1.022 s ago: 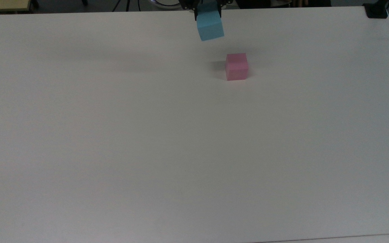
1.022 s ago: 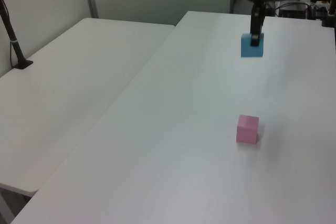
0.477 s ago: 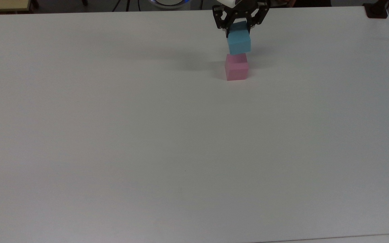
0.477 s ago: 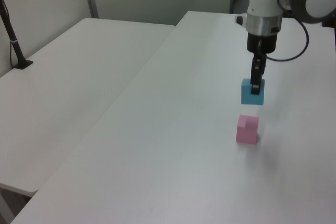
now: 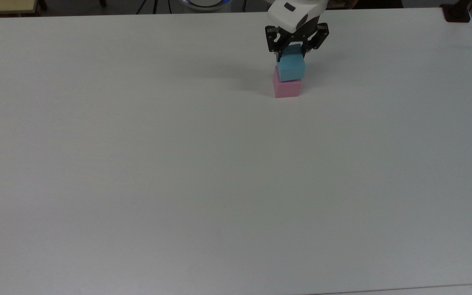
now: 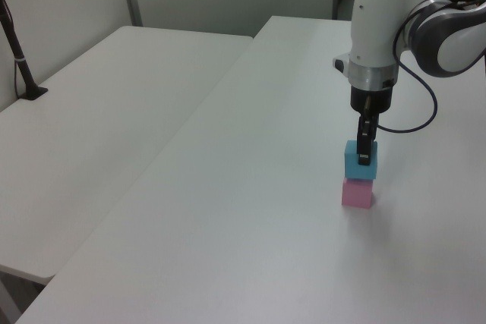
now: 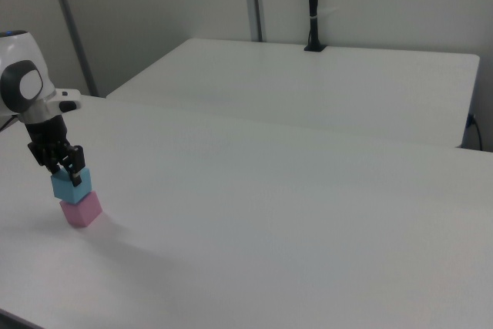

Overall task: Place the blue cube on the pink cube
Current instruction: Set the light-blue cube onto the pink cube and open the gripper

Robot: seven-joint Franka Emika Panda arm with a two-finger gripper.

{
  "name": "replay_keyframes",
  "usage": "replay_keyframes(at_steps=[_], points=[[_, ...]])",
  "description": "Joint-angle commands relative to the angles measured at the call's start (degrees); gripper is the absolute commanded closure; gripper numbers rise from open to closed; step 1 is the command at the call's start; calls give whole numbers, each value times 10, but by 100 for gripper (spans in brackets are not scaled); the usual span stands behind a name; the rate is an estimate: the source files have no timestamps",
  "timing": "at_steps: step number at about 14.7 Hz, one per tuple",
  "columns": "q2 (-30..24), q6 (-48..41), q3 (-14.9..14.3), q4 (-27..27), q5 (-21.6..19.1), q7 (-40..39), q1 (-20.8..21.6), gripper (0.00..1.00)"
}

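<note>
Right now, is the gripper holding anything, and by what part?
Yes. The gripper holds the blue cube by two opposite side faces, near its top, with the cube sitting on the pink cube.

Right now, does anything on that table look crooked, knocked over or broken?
Nothing stands out. The blue cube sits slightly off-centre on the pink cube, both upright, with the gripper shut on the blue one. The table shows no spills.

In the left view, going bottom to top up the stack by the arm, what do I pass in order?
Pink cube on the table → blue cube sitting on it → claw clamped on the blue cube → the white arm above.
</note>
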State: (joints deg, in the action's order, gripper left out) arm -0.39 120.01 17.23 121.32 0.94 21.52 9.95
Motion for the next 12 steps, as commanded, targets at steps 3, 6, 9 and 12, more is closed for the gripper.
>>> replay_keyframes(at_steps=[3,6,9,12], points=[[0,10,-1,2,21,16,4,44],[0,6,-1,-1,43,38,5,0],[2,5,-1,-1,64,61,13,0],[1,3,-1,-1,64,62,13,0]])
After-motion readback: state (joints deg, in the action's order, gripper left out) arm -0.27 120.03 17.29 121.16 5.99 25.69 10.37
